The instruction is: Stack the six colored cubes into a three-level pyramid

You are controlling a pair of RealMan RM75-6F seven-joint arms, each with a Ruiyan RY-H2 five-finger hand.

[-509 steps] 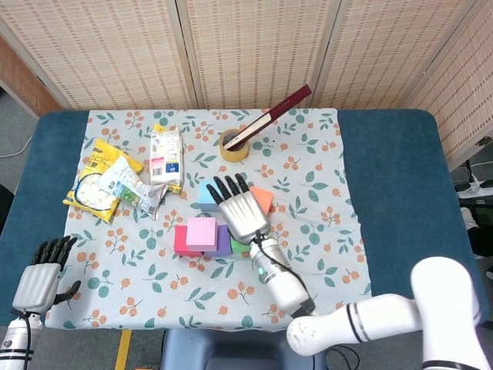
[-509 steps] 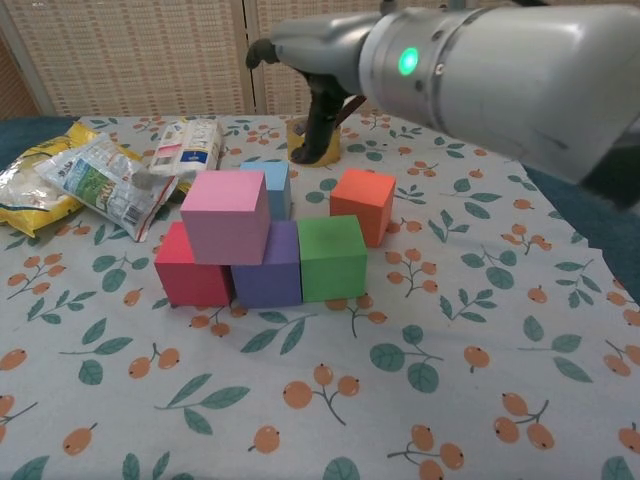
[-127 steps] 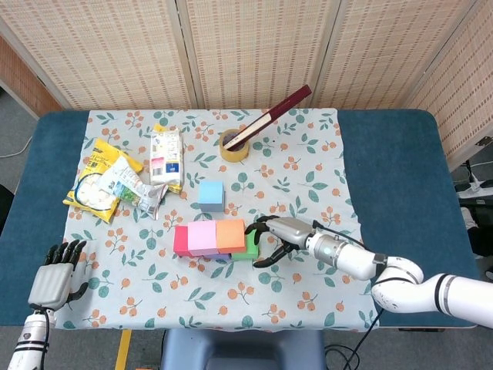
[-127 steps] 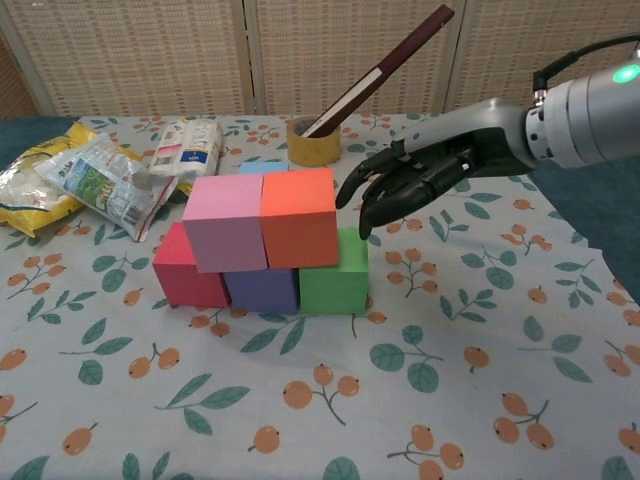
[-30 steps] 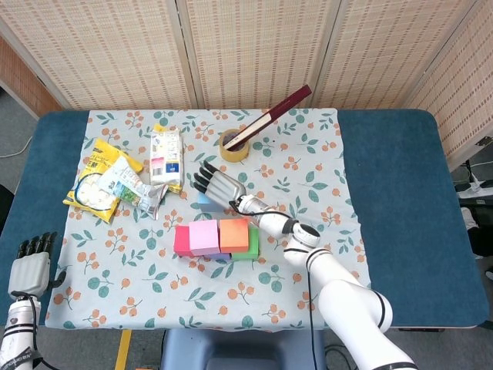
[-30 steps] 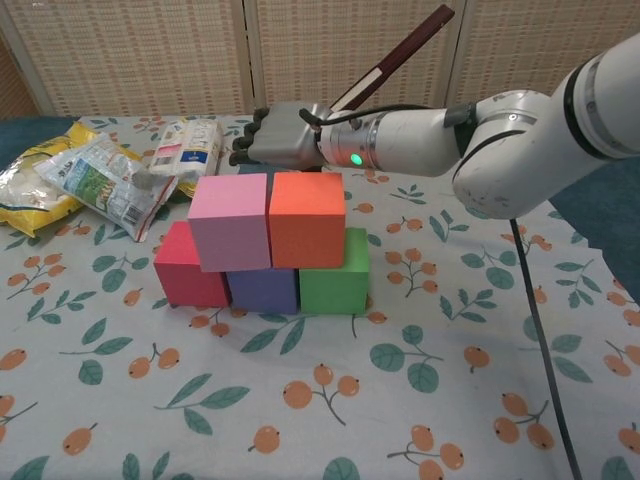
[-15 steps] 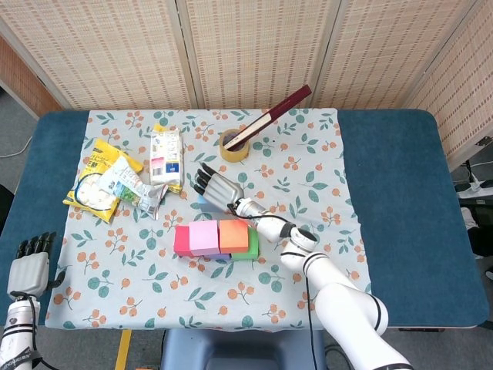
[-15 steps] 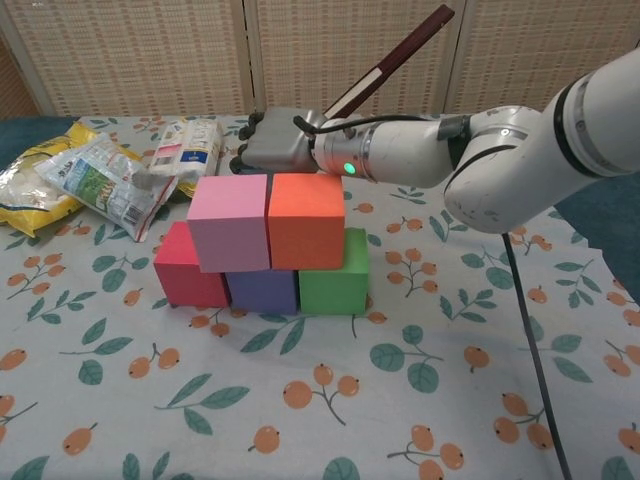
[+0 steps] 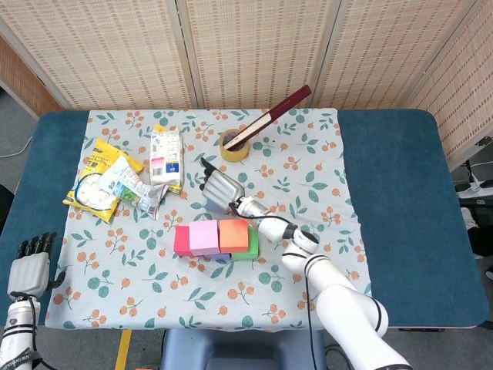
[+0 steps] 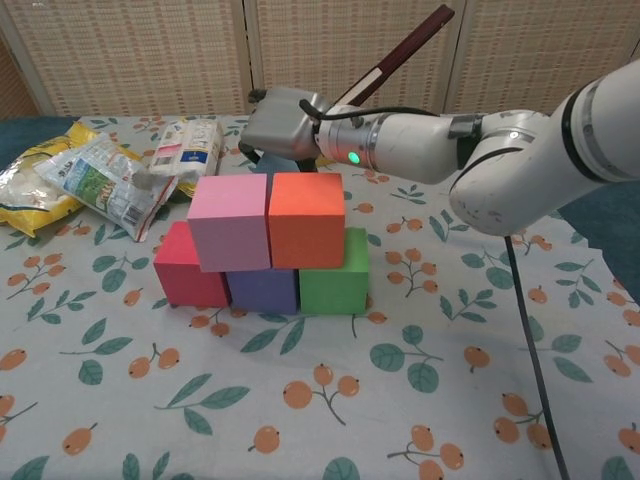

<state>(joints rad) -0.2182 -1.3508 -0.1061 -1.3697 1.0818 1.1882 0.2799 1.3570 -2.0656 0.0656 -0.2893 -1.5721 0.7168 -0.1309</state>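
Red (image 10: 190, 270), purple (image 10: 262, 287) and green (image 10: 335, 275) cubes form a row on the flowered cloth. A pink cube (image 10: 228, 220) and an orange cube (image 10: 306, 218) sit on top of that row. In the head view the pink cube (image 9: 203, 235) and orange cube (image 9: 233, 233) hide most of the row. My right hand (image 9: 218, 189) is just behind the stack, fingers curled down around the blue cube, which is almost wholly hidden. From the chest its back (image 10: 283, 122) faces me. My left hand (image 9: 29, 266) hangs at the table's near left corner, holding nothing.
A tape roll (image 9: 233, 145) with a dark red stick (image 9: 277, 114) leaning in it stands behind the right hand. A white packet (image 9: 166, 158) and snack bags (image 9: 108, 181) lie at the left. My right forearm (image 10: 480, 150) crosses above the cloth to the right of the stack.
The right hand's spread fingers have curled down over the blue cube and its back has tipped up. The left hand has shifted slightly, and the orange cube has moved from the table onto the row beside the pink cube.
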